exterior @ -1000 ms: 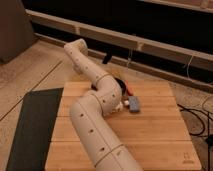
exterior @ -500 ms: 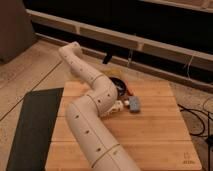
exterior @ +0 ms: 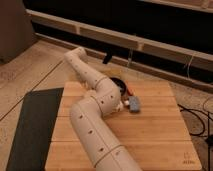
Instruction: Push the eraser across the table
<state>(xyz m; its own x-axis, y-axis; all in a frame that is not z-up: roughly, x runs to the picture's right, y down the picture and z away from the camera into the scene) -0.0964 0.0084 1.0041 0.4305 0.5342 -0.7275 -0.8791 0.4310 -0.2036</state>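
Note:
The table is a light bamboo plank top with a small dark logo at its near right corner. The eraser shows only as a small white bit right of my arm, mostly hidden, touching a blue-grey block. My white arm rises from the bottom, bends at mid-table and reaches to the far left edge. A dark round thing is behind the arm near the table's far edge, just beyond the eraser, and is largely hidden.
A dark grey mat lies on the floor left of the table. Something small and orange-red sits beside the dark round thing. Black cables lie on the floor to the right. A low ledge runs along the back.
The arm's upper elbow swung left, then back right. The blue-grey block and the white bit stay in about the same place.

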